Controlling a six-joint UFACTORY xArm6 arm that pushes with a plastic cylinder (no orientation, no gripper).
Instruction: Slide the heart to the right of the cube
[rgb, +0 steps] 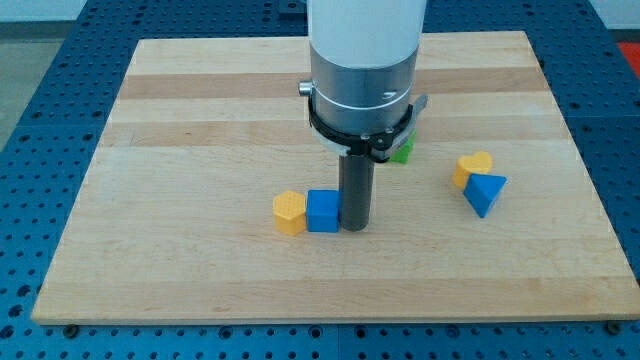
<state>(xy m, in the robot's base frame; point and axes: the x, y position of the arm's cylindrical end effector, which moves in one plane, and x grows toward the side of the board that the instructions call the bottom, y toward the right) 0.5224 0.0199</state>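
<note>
A blue cube (323, 211) lies near the middle of the wooden board (200, 120). A yellow block (289, 213) touches its left side. A yellow heart-like block (473, 167) lies at the view's right, touching a blue triangular block (486, 192) just below it. My tip (356, 227) rests on the board right against the blue cube's right side, far left of the heart.
A green block (402, 150) is mostly hidden behind the arm's grey housing (362, 70). The board lies on a blue perforated table (40, 60).
</note>
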